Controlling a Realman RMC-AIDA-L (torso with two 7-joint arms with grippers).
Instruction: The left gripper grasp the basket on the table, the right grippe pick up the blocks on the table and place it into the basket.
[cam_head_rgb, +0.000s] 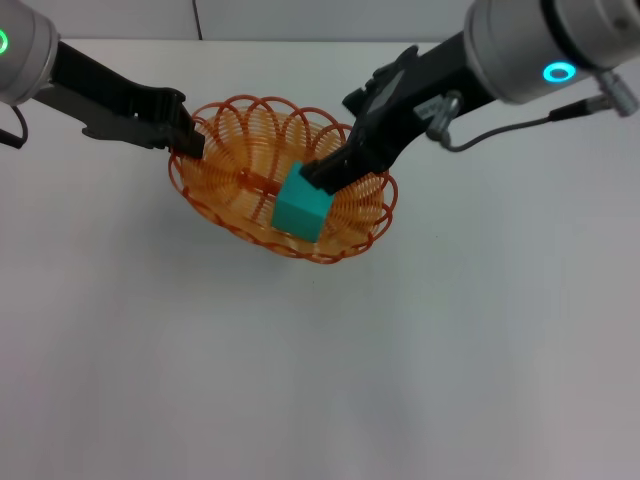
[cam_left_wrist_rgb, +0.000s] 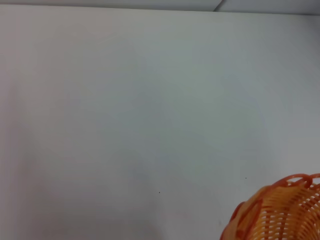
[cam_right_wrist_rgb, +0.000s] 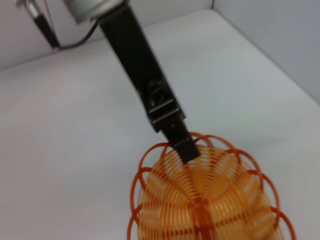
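The orange wire basket (cam_head_rgb: 240, 180) is held up above the white table (cam_head_rgb: 320, 380). My left gripper (cam_head_rgb: 188, 142) is shut on the basket's left rim; the right wrist view shows it (cam_right_wrist_rgb: 182, 146) clamped on that rim. My right gripper (cam_head_rgb: 322, 172) reaches in from the right, over the right half of the basket, open at the top of the teal block (cam_head_rgb: 302, 207). The block sits tilted, low inside the basket, and I cannot tell whether it touches the wires. A piece of the basket (cam_left_wrist_rgb: 282, 215) shows in the left wrist view. The basket (cam_right_wrist_rgb: 205, 200) fills the lower part of the right wrist view.
A thin black cable (cam_head_rgb: 500, 128) hangs from the right arm near its cyan ring. The table's far edge (cam_head_rgb: 300, 40) meets a grey wall behind the basket.
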